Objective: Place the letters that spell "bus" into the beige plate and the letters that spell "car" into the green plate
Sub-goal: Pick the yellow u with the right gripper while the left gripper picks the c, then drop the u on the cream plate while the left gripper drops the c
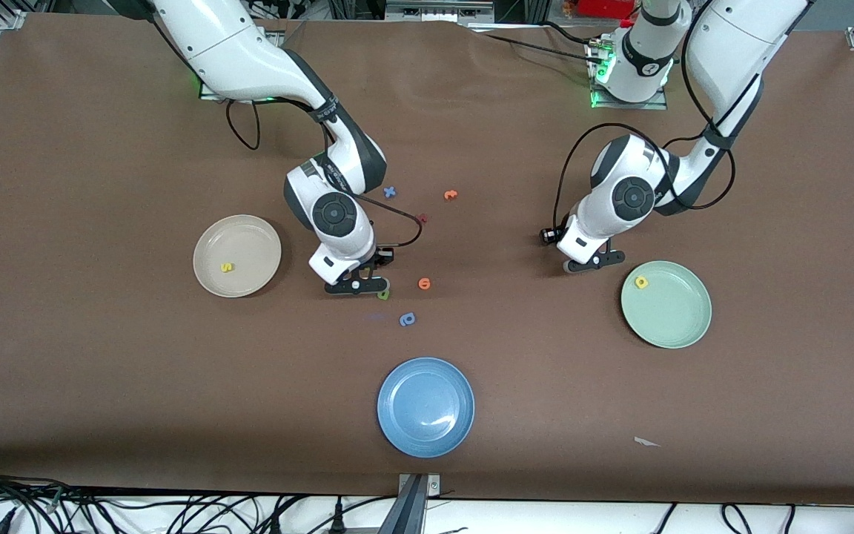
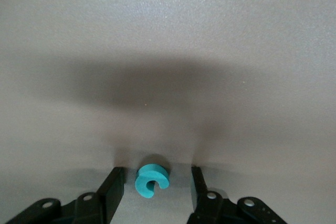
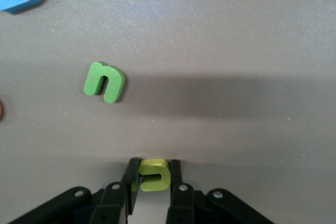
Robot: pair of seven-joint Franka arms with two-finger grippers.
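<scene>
My right gripper [image 1: 356, 285] is low over the table between the beige plate [image 1: 208, 236] and an orange letter, shut on the yellow u [image 3: 154, 174]. A yellow s [image 1: 227, 267] lies in the beige plate. Down at the table beside the green plate [image 1: 675, 326], my left gripper [image 1: 594, 261] stands open. The teal c [image 2: 151, 180] lies on the table between its fingers [image 2: 114, 182], with a gap on each side. A yellow a [image 1: 641, 282] lies in the green plate. In the front view the grippers hide both the u and the c.
A green u [image 1: 383, 294] lies right beside my right gripper, with an orange letter [image 1: 424, 282] and a periwinkle looped letter [image 1: 406, 319] close by. A blue x [image 1: 390, 191], another orange letter [image 1: 450, 195] and a dark red one [image 1: 421, 218] lie toward the bases. A blue plate [image 1: 425, 406] sits near the front edge.
</scene>
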